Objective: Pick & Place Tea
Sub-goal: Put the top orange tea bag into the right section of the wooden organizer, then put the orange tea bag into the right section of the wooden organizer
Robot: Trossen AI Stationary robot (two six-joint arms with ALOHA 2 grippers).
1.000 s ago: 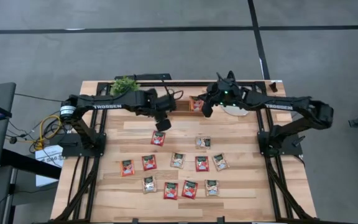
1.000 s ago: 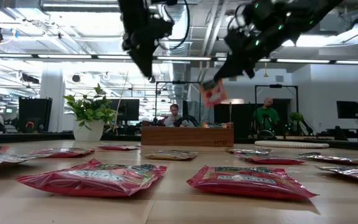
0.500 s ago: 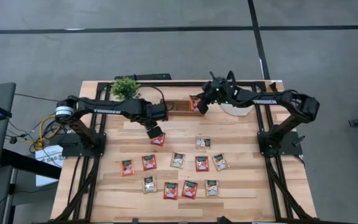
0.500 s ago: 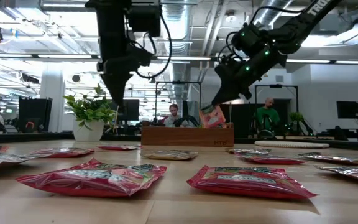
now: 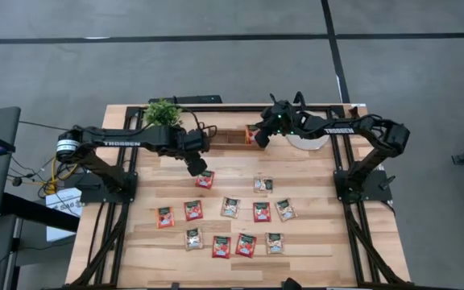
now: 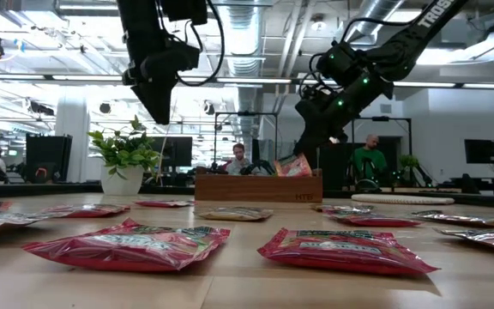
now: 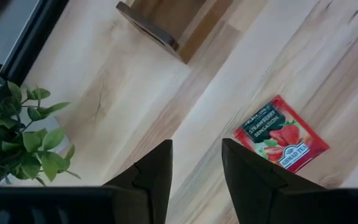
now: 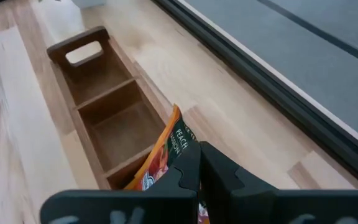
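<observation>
Right claw (image 8: 199,163) clamps a tea sachet (image 8: 166,152) on edge, tilted, over the wooden box (image 8: 104,106).

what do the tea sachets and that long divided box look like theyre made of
Tea sachets: likely glossy foil or plastic film; they shine, wrinkle and puff slightly, with crimped edges. The one in the right tool looks the same.

Box: apparently wood, medium brown with a matte finish; grain shows, and thin partitions split it into compartments.

Table: pale wood planks with visible grain.
</observation>
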